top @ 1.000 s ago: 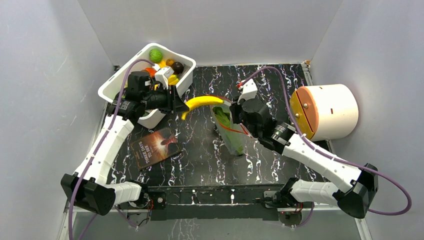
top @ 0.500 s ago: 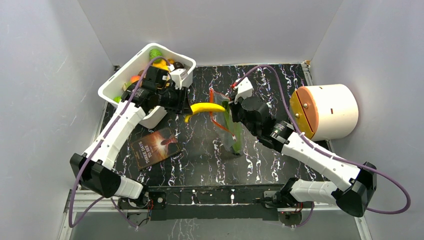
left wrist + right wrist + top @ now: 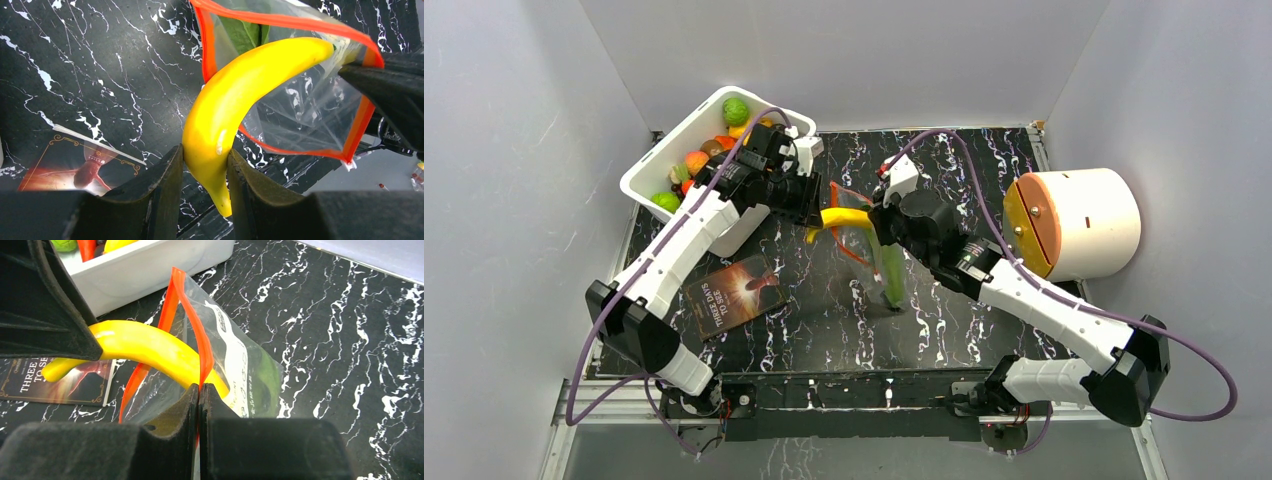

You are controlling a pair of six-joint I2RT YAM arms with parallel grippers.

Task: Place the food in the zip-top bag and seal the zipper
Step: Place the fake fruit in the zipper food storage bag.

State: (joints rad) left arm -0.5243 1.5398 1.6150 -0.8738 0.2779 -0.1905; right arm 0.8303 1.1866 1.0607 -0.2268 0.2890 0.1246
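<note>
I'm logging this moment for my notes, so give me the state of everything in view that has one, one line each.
Left pincer: shut on the banana near one end.
Right pincer: shut on the zip-top bag at its rim.
Banana: held in the air, tip inside the bag's mouth.
Zip-top bag: held up, mouth open, leafy vegetable inside.
Zipper: unsealed.
White tub: holding several food pieces.
Booklet: closed, lying flat.

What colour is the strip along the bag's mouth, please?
Red-orange strip; clearest in the left wrist view.
</note>
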